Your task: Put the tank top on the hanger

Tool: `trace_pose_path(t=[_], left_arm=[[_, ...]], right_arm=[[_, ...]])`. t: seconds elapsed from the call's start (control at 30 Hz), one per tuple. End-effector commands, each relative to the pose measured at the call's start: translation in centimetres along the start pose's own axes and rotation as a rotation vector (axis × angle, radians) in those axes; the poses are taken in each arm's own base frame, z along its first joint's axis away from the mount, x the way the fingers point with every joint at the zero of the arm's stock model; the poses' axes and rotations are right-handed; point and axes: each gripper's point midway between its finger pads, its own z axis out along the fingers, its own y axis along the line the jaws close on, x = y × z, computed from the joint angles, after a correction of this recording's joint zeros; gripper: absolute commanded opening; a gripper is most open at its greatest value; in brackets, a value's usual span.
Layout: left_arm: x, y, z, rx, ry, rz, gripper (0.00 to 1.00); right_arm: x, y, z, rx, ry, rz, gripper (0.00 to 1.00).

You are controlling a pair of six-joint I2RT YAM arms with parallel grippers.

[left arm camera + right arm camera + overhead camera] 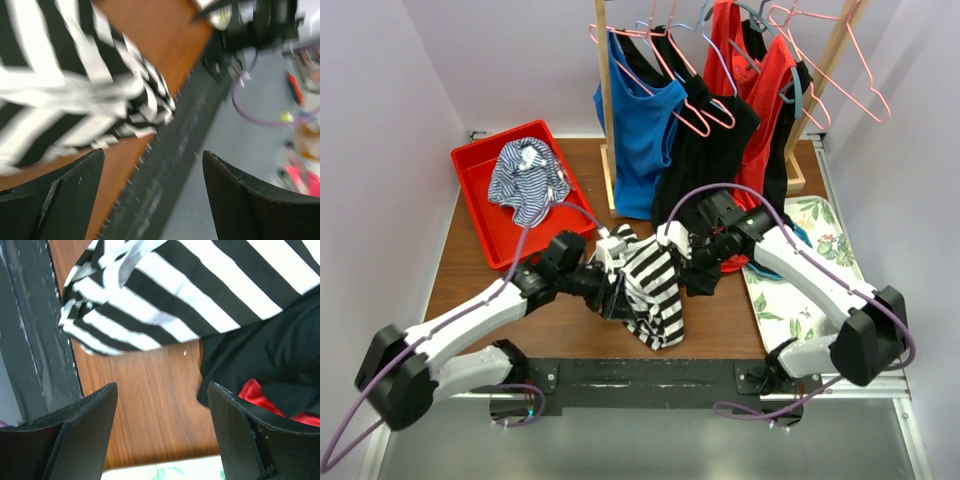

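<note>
The tank top (652, 285), with bold black and white stripes, lies bunched on the wooden table between my two grippers. It shows blurred at the upper left of the left wrist view (60, 85) and across the top of the right wrist view (200, 290). My left gripper (610, 285) sits at its left edge, open, with only table edge between the jaws (152, 200). My right gripper (685, 248) sits at its right edge, open and empty over bare wood (162, 435). An empty pink wire hanger (882, 108) hangs on the rack at the back right.
A red bin (480, 215) at the back left holds a thin-striped blue-and-white garment (525, 180). The wooden rack (605, 100) carries a blue top (640, 130), a black top (710, 150) and a red top (760, 90). A floral tray (800, 270) lies at the right.
</note>
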Motion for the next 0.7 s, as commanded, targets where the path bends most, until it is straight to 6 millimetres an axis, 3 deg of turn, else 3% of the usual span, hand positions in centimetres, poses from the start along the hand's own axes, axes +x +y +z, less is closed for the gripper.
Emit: trace_pose_path(t=[0.0,0.07,0.2,0.37,0.4,0.53,0.57,0.67], left_arm=[[-7.4,1.2,-3.8,-0.269,-0.302,0.181,0.9],[-8.7,2.9,-4.3,-0.365,-0.371,0.126,0.9],[-9.4,5.8,-3.7,-0.459,-0.437,-0.033,0.88],[-8.7,7.8,-4.3,-0.519,-0.523,-0.113,0.86],[-8.7,8.1,-4.8,-0.536,-0.552,-0.121,0.86],[-6.2,9.6,-6.1,-0.577,-0.632,-0.207,0.85],[-5.8,10.2,-6.5,-0.598,-0.655,-0.247,0.85],[-3.8,11.4,-6.6,-0.625,-0.658,-0.325,0.83]], right_arm=[[-2.6,-1.7,1.7,0.014,-0.117,0.071,0.77],[-3.1,-2.7,2.4,0.028,-0.123,0.104,0.77],[-4.8,-4.8,2.9,0.057,-0.132,0.15,0.76],[-8.1,-4.8,5.0,-0.022,-0.171,0.2,0.76],[-8.2,-4.8,6.2,-0.031,-0.153,0.211,0.76],[-10.7,-4.4,9.3,0.016,-0.161,0.233,0.76],[-11.3,-5.5,9.6,0.085,-0.151,0.25,0.75],[-11.5,-5.3,12.0,0.129,-0.077,0.247,0.75]])
